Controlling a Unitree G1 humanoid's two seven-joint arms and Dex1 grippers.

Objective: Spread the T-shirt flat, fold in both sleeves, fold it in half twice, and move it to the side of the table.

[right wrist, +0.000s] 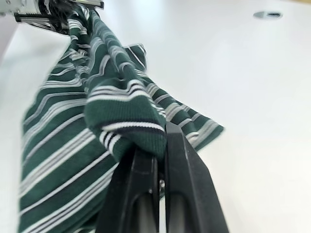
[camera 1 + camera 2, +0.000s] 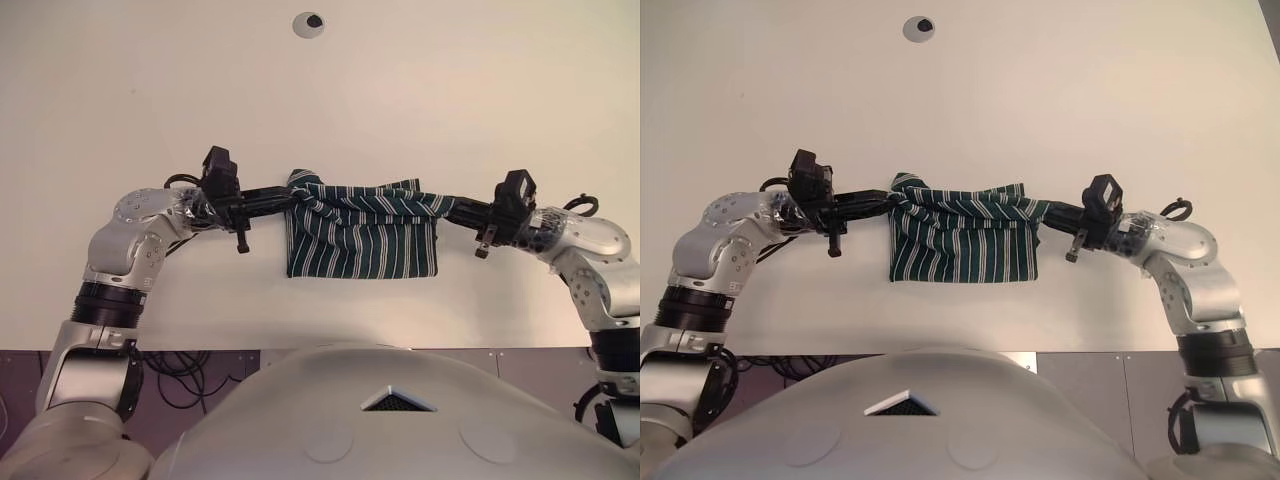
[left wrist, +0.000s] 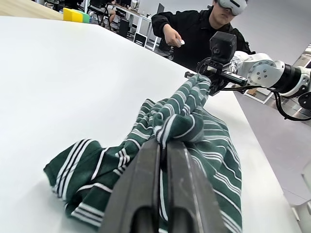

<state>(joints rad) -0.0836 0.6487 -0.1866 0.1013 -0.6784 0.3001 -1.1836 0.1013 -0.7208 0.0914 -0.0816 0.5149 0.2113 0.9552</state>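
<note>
Left eye view showed the green striped T-shirt (image 2: pixel 362 240) near the middle of the white table (image 2: pixel 450 90), already reduced to a compact rectangle. Its upper edge was bunched and raised between the two arms while the lower part lay on the tabletop. The left gripper (image 2: pixel 288 197) was clamped on one upper corner and the right gripper (image 2: pixel 447 207) on the other. The wrist views confirmed it, with fabric pinched between closed fingers on each side. This looked like one of the half-folds in progress. To do it well, both grippers should stay level and far enough apart that the held edge is taut. They should carry it over as one until it meets the opposite edge squarely, then lower together before letting go, since a sagging middle or one early release would skew the fold. As for containers, the nearest thing to one was the round cable port (image 2: pixel 309 24) far across the table, well apart from the shirt, its inside too small to judge.
</note>
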